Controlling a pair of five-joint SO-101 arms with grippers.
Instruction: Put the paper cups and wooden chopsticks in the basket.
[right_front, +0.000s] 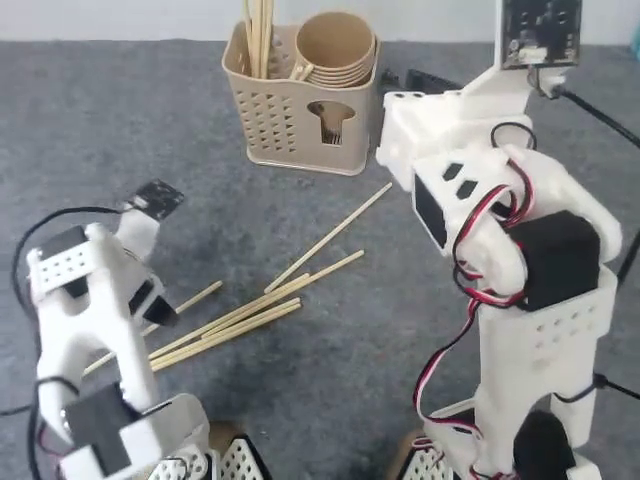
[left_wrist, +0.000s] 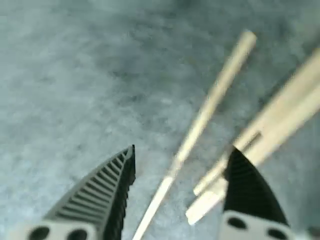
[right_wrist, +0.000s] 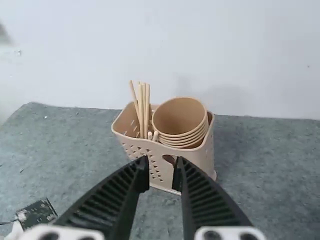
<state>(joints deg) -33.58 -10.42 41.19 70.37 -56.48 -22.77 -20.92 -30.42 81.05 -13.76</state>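
Hovering low over the grey mat (right_front: 150, 130), the left gripper (left_wrist: 182, 150) has its jaws spread wide on either side of one chopstick (left_wrist: 210, 105). A couple more lie just beside one jaw. I'd guess it is lined up that way so it can close on a single stick rather than the bunch. The loose chopsticks (right_front: 250, 315) lie fanned out on the mat, near the left arm, one reaching nearly to the basket (right_front: 290, 130) at the far side. That basket already holds a stack of paper cups (right_front: 335, 45) and a few upright sticks (right_front: 260, 35). The right gripper (right_wrist: 161, 162) sits raised on the right, facing the basket. Its jaws are pressed nearly together on nothing, seemingly kept out of the way.
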